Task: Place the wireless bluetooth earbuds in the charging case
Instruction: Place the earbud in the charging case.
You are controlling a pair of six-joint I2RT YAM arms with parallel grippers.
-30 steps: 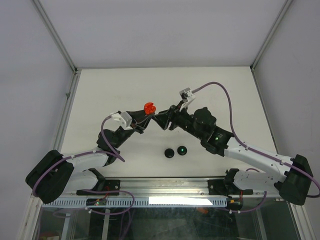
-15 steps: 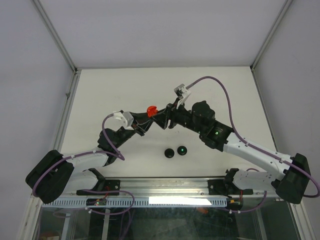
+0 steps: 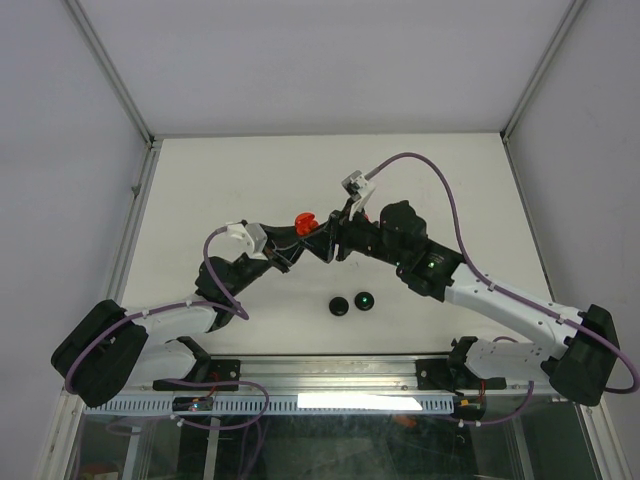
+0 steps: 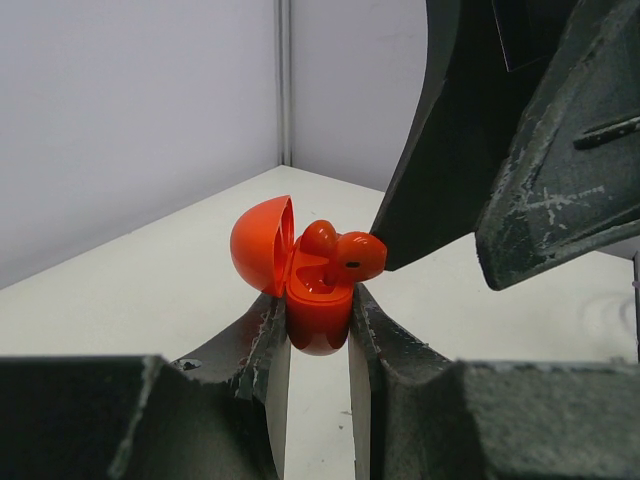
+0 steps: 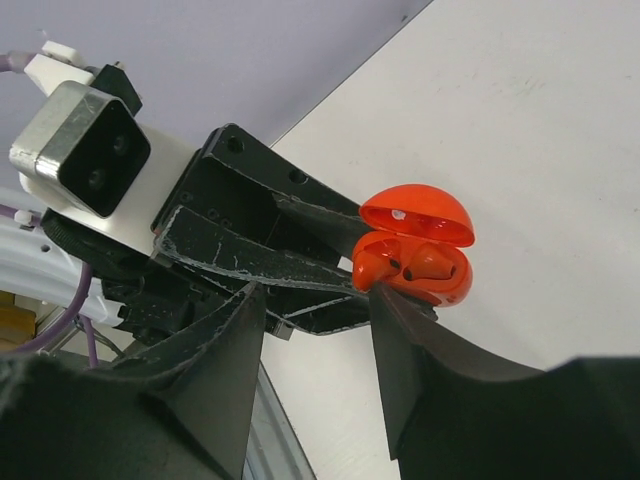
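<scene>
Left claw (image 4: 318,306): clenched on the lower shell of the red charging case (image 4: 318,318), holding it above the tabletop (image 3: 220,180) with the lid (image 4: 256,245) hinged back
Right claw (image 5: 316,296): released, nothing between its fingers; over the last second it has swung in closer, and one fingertip (image 4: 410,215) now touches the red earbud (image 4: 354,255)
Earbud: lying in its well but riding high; a second earbud (image 4: 318,238) sits beside it
Meaning: probably the seating push; the lid remains to be closed
Aside: two small black pieces (image 3: 340,306) lie on the tabletop, well apart from both claws
</scene>
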